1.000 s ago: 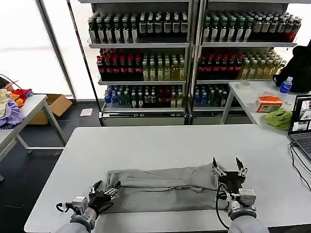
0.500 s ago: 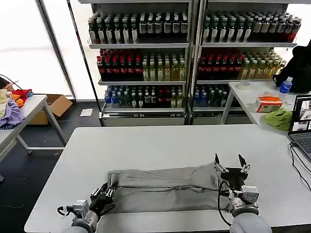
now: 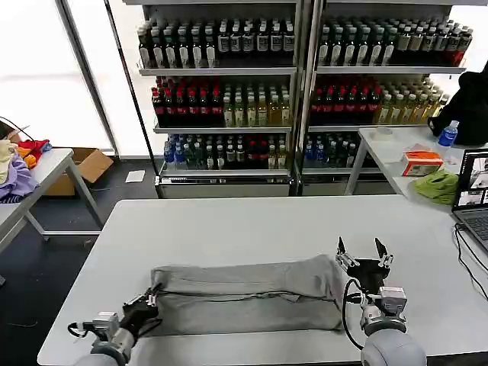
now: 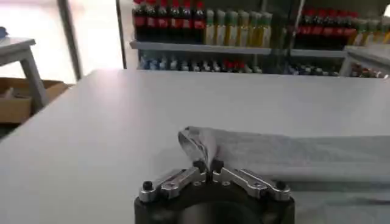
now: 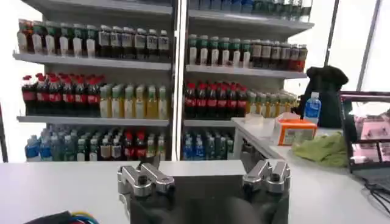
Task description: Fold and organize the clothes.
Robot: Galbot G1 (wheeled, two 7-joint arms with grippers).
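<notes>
A grey garment (image 3: pixel 248 293), folded into a long band, lies across the near part of a white table (image 3: pixel 267 221). The left gripper (image 3: pixel 149 303) sits low at the band's left end, its fingers (image 4: pixel 199 165) pinched together on a raised fold of the cloth. The right gripper (image 3: pixel 361 252) hovers just past the band's right end, fingers (image 3: pixel 341 248) spread apart and pointing forward, grasping nothing. The garment stretches between the two grippers. Shelves of bottles (image 3: pixel 229 99) stand beyond the table.
</notes>
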